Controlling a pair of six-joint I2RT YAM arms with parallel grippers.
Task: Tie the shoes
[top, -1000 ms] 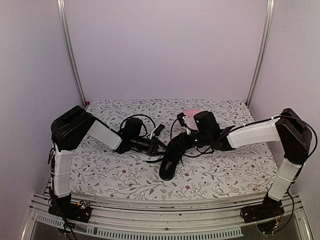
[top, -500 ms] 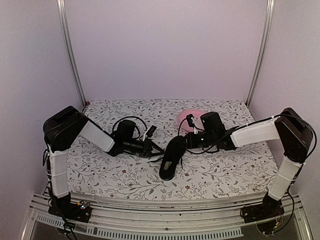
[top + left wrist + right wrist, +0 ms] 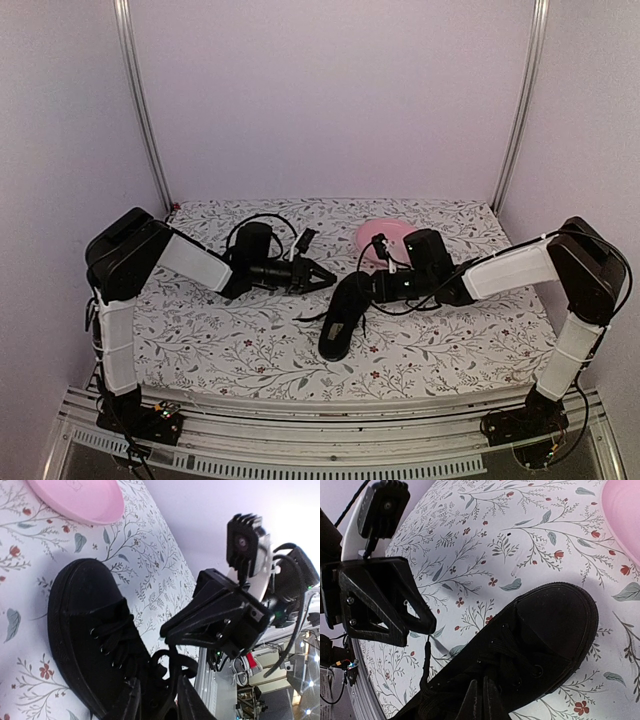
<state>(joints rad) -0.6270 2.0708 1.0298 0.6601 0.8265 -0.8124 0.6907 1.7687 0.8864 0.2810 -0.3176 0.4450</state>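
The black shoe (image 3: 340, 316) lies on the flowered cloth, toe towards the back. It fills the left wrist view (image 3: 85, 620) and the right wrist view (image 3: 545, 625). My left gripper (image 3: 328, 279) hovers by the shoe's left side. Its fingers (image 3: 131, 700) stand apart, with an upright lace loop (image 3: 172, 662) between them. My right gripper (image 3: 372, 288) is over the shoe's lacing from the right. Its fingers (image 3: 476, 700) are pressed together on the laces. A loose lace end (image 3: 425, 655) runs off the shoe's left side onto the cloth (image 3: 310, 314).
A pink plate (image 3: 372, 236) sits just behind the shoe's toe, under the right wrist; it also shows in the left wrist view (image 3: 75, 500). Pale lilac walls and metal rails close in the cloth at the back and sides.
My left gripper has drawn away from the shoe's left side and moved towards the back. My right wrist has shifted slightly to the right. The shoe has stayed where it was.
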